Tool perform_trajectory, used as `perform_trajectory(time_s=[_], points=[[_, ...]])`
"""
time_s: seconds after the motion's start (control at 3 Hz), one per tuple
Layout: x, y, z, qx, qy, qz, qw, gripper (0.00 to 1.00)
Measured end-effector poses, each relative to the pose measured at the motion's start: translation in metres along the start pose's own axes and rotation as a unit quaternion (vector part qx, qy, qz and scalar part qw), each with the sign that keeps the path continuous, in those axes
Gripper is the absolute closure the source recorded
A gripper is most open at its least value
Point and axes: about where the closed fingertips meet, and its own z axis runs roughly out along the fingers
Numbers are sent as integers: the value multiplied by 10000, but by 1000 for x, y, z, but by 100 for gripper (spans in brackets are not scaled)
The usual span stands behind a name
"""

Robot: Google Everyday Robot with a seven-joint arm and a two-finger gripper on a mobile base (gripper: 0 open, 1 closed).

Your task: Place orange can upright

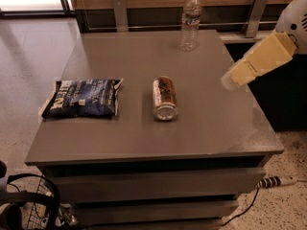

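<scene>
The small aluminium drink can [165,98], coppery orange-brown with silver ends, is seen lying on its side near the middle of the grey rectangular table [225,128]. Its long axis runs from the far edge toward the near edge, and one silver end is turned toward the near edge. The dark blue crinkled snack bag [82,98] is laid flat near the left edge, apart from the can. The clear plastic water bottle [190,22] is stood upright by the far edge, toward the far right corner.

The pale yellow gripper [233,77] is held above the right edge of the table, angled down toward the top and well apart from the can. Whether its fingers are apart or together cannot be told.

The can is judged to be light, stiff enough for a moderate squeeze but thin-walled, so it could be dented by too hard a grip. Its smooth round body is expected to roll toward the left or right edge if nudged sideways. A hold across the middle of the cylinder is advised, with the pinch set square to the long axis, so that the can may be tipped onto one silver end.
</scene>
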Motion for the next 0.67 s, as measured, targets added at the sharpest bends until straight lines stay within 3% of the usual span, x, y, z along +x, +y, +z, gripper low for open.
perform_trajectory(time_s=[0.33, 0.67], points=[[-25, -3, 10, 108, 650, 227, 9976, 0], [-49, -5, 23, 236, 1123, 559, 9918, 0]])
